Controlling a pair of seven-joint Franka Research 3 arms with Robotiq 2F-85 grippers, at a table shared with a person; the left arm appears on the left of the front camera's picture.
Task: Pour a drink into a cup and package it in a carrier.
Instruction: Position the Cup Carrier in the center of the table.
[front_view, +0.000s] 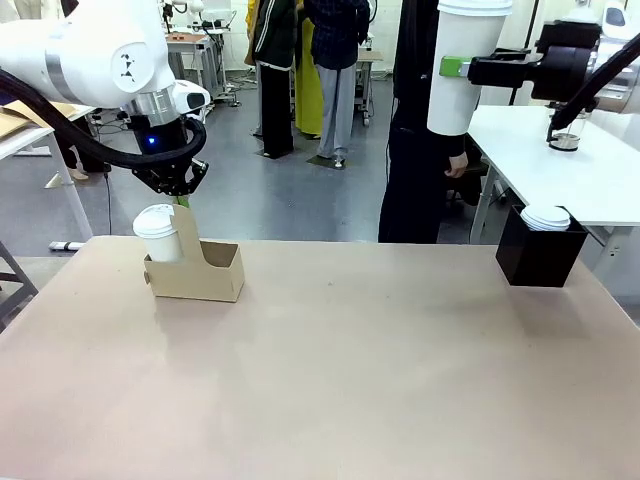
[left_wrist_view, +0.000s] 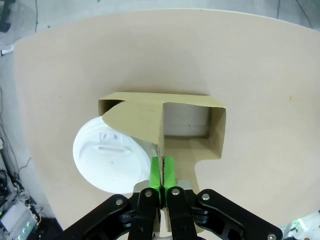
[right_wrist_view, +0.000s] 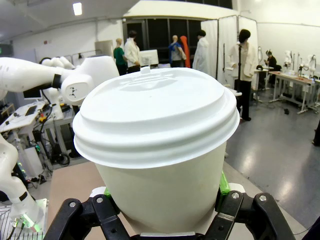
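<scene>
1. Carrier (front_view: 195, 272) (left_wrist_view: 165, 125): brown cardboard, standing on the tan table (front_view: 350, 380) near its far left part. Two slots seen from above in the left wrist view; upright handle panel between them.
   - Slot A: held the seated cup (front_view: 160, 236) (left_wrist_view: 107, 155), white paper, upright, white lid on. Contents hidden by the lid.
   - Slot B: nothing in it, its bottom visible.
2. Left gripper (front_view: 181, 196) (left_wrist_view: 161, 172): above the carrier, green pads pinched together on the top edge of the handle panel.
3. Raised cup (front_view: 462, 65) (right_wrist_view: 160, 150): tall, white paper, lidded, upright, held high above the table's far right side, well apart from the carrier. Contents could not be told.
4. Right gripper (front_view: 455, 68) (right_wrist_view: 165, 195): clamped around the raised cup's wall, one finger on each side.
5. Black box (front_view: 540, 258): square, at the table's far right corner; a stack of white lids (front_view: 547, 217) rose from its top.
6. Person (front_view: 415, 150): dark clothes, standing beyond the far edge.
</scene>
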